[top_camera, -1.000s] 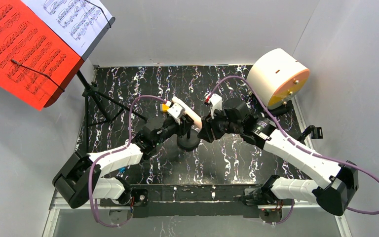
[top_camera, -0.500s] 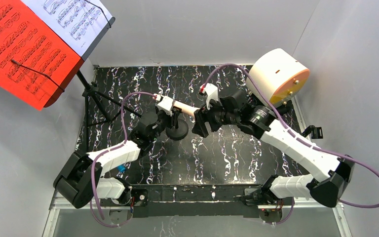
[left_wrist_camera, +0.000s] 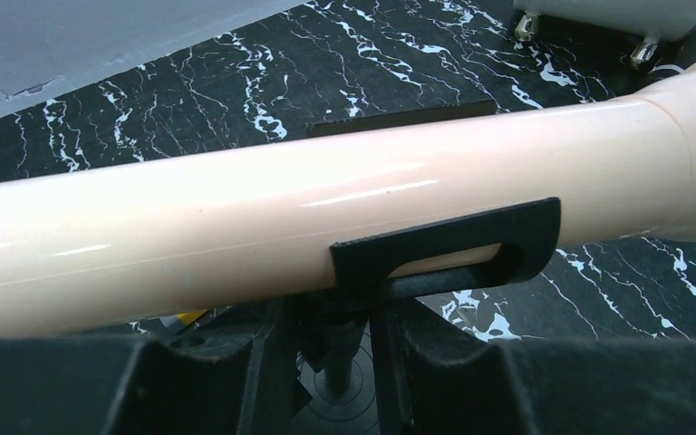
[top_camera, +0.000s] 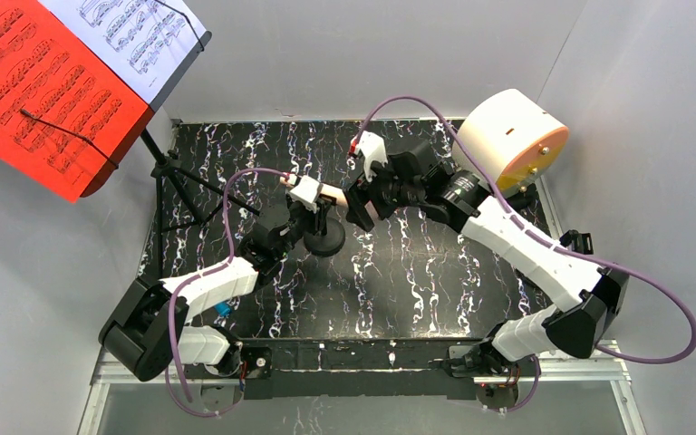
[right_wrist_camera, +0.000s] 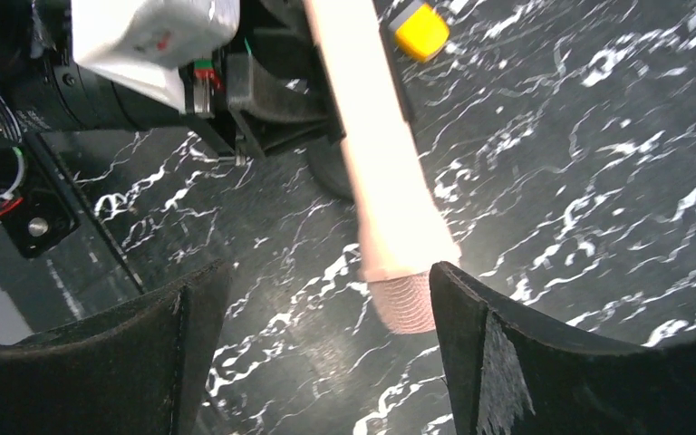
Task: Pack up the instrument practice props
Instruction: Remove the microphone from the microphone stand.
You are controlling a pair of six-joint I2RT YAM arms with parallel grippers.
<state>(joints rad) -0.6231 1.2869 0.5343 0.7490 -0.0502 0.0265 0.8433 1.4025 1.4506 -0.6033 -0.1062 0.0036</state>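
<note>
The right gripper (right_wrist_camera: pixel 322 294), jaws wide, framed the beige microphone (right_wrist_camera: pixel 376 181) end-on, head nearest, while the left gripper (left_wrist_camera: pixel 331 337) clamped its pole (left_wrist_camera: pixel 342 367).

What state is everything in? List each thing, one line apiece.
Left gripper: shut on the microphone pole.
Right gripper: open, fingers either side of the beige microphone's head.
Beige microphone: seated in the pole's clip.
Music rack: standing unfolded, tripod spread.
Music sheets: on the rack under wire holders.
White cylinder: sitting at the far right corner, untouched.
</note>
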